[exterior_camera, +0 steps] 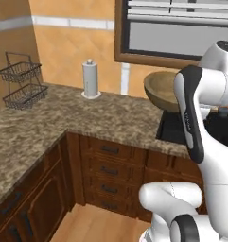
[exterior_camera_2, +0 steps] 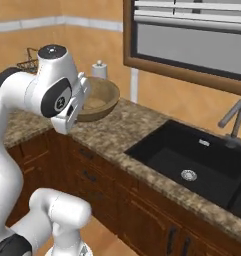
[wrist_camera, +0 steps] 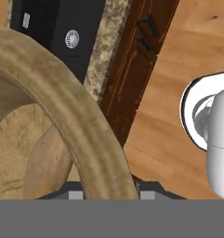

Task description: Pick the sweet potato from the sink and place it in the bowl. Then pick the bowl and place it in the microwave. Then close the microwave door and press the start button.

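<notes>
Big speckled brown worktop point(exterior_camera: 49, 118) running along the wall and round a corner, with dark wooden drawers point(exterior_camera: 108, 170) below. Black sink point(exterior_camera_2: 192, 160) set into the worktop near its right end, with a round metal drain point(exterior_camera_2: 188, 175) and a grey faucet point(exterior_camera_2: 234, 117) at its back edge. Wooden bowl point(exterior_camera_2: 99, 100) held up in the air above the worktop, just left of the sink, tilted. Gripper point(wrist_camera: 108, 193) closed on the bowl's thick rim, one finger on each side of it. Orange-brown sweet potato point(wrist_camera: 48, 162) lying inside the bowl. White paper towel roll point(exterior_camera: 90, 78) standing at the back edge of the worktop. Wire rack point(exterior_camera: 21, 80) in the far left corner.
</notes>
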Motion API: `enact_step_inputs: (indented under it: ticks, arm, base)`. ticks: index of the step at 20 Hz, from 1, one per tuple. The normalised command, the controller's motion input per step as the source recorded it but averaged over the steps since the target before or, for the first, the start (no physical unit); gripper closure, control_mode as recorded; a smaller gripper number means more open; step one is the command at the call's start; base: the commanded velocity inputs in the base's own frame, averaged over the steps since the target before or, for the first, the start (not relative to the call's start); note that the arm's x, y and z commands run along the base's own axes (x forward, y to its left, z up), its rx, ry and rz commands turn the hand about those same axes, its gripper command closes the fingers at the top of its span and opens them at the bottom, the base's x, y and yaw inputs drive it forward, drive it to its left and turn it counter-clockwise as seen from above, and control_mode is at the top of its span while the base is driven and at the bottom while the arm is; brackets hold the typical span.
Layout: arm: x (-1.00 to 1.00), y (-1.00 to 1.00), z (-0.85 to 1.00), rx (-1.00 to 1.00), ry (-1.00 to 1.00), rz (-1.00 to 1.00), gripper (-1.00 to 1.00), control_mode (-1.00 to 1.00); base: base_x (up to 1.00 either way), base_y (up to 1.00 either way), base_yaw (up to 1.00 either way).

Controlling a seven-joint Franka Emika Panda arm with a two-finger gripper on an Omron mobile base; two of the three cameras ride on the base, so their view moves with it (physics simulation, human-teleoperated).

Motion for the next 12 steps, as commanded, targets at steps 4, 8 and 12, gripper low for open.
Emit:
enact_step_inputs:
  ticks: [4, 8, 12]
  arm:
    - [0.00, 0.00, 0.00, 0.00, 0.00, 0.00, 1.00, 1.00]
    - [0.00, 0.00, 0.00, 0.00, 0.00, 0.00, 1.00, 1.00]
    - [0.00, 0.00, 0.00, 0.00, 0.00, 0.00, 1.00, 1.00]
  base:
    - [0.00, 0.41, 0.88]
    - [0.00, 0.22, 0.91]
    - [0.00, 0.18, 0.93]
